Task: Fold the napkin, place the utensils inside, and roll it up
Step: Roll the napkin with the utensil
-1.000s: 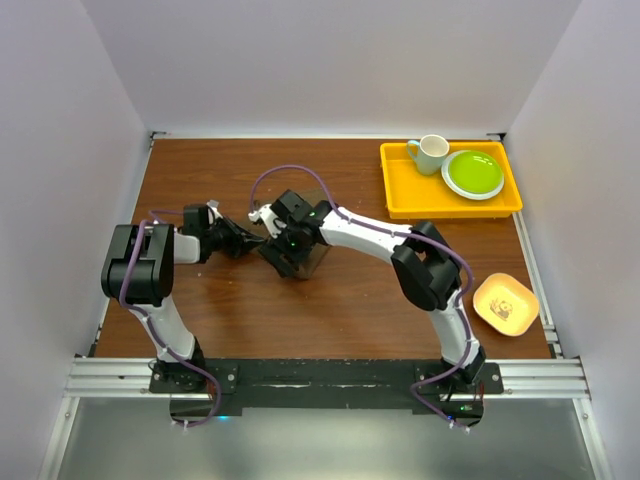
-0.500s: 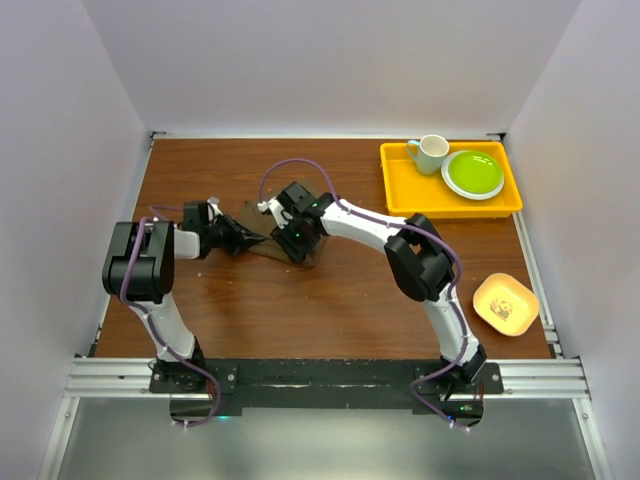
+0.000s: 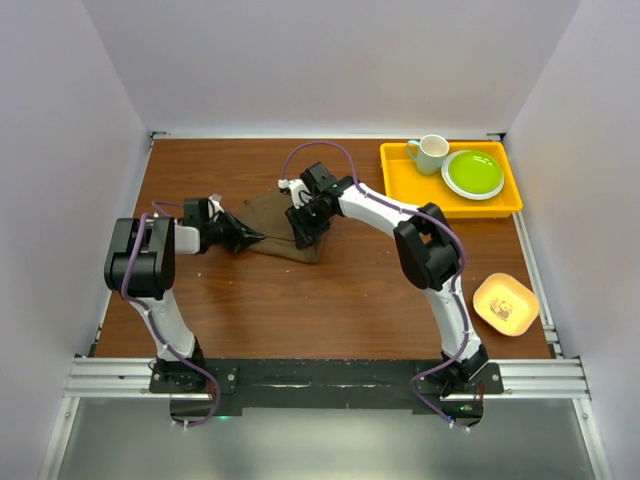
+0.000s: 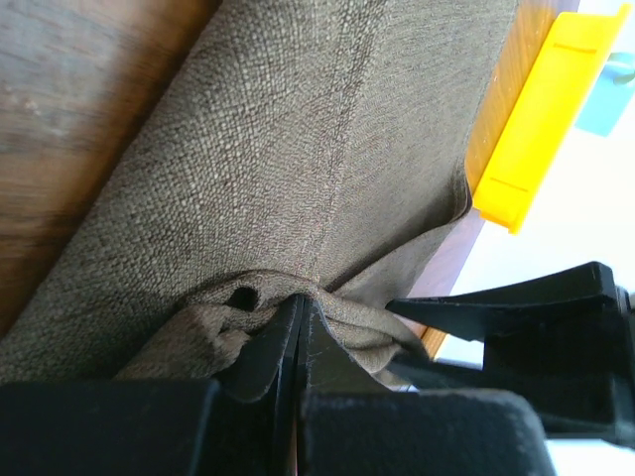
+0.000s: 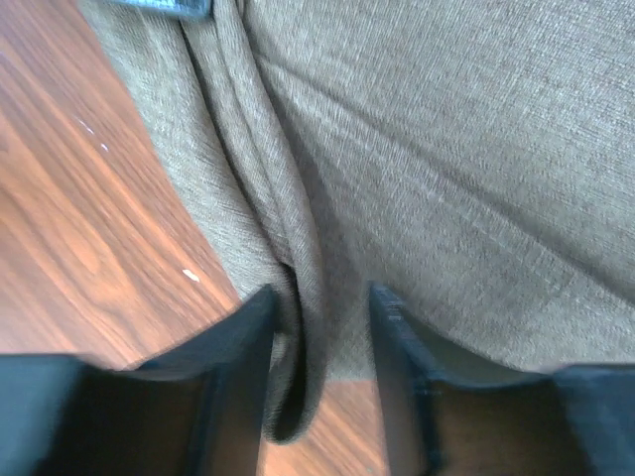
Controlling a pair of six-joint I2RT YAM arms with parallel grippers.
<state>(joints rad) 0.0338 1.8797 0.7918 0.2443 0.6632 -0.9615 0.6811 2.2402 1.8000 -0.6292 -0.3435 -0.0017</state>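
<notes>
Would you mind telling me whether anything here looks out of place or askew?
The napkin lies rumpled and askew, not flat: the left pincer pinches a bunched edge, and a raised ridge of cloth runs through the right pincer.

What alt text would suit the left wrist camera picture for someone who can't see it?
The left gripper pinches a bunched fold of the dark brown napkin, which spreads across the wooden table. The right gripper shows at the right, below a yellow tray.

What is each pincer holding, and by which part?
Left pincer pinches the napkin at a bunched edge fold. Right pincer straddles a folded edge; grip unclear.
</notes>
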